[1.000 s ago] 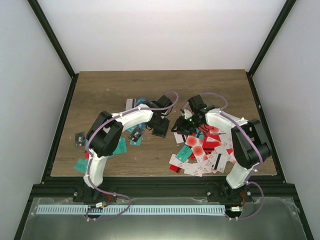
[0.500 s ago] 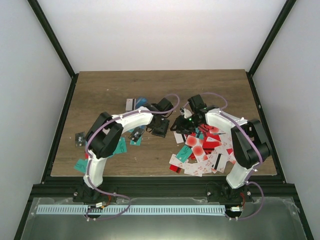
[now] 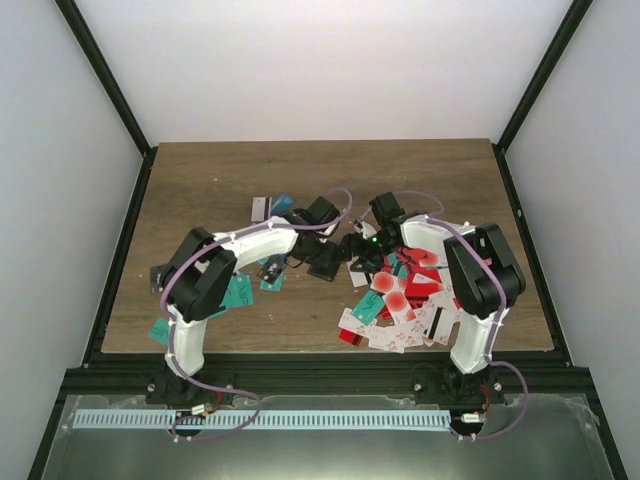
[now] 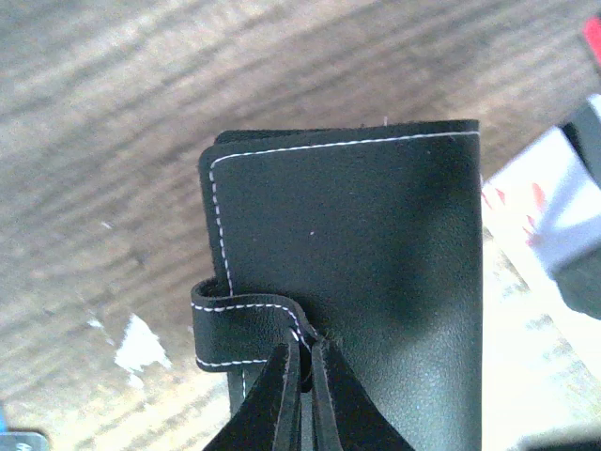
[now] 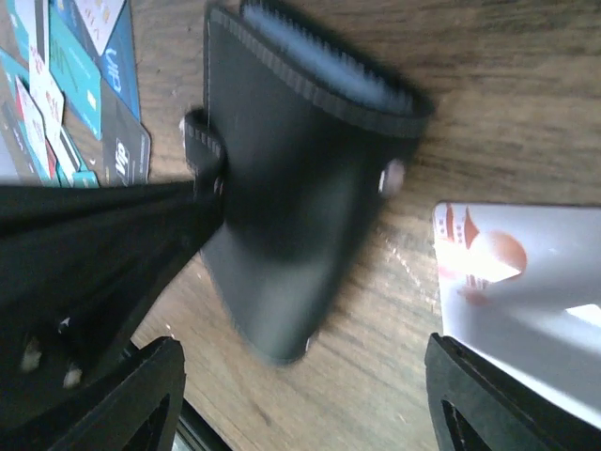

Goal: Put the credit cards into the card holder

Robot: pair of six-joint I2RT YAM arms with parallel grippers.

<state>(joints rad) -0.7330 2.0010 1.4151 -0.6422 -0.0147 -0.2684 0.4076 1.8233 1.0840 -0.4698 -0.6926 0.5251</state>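
L jaws tight on card holder (image 4: 362, 244)

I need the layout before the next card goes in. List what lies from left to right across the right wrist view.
Teal and blue credit cards at the upper left edge → left gripper, its tip pinched shut → black card holder that it grips → white card with red marks on the right.

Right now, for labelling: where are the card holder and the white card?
card holder (image 4: 376, 254): left wrist view, middle of its black cover
white card (image 5: 516, 272): right wrist view, beside its red mark
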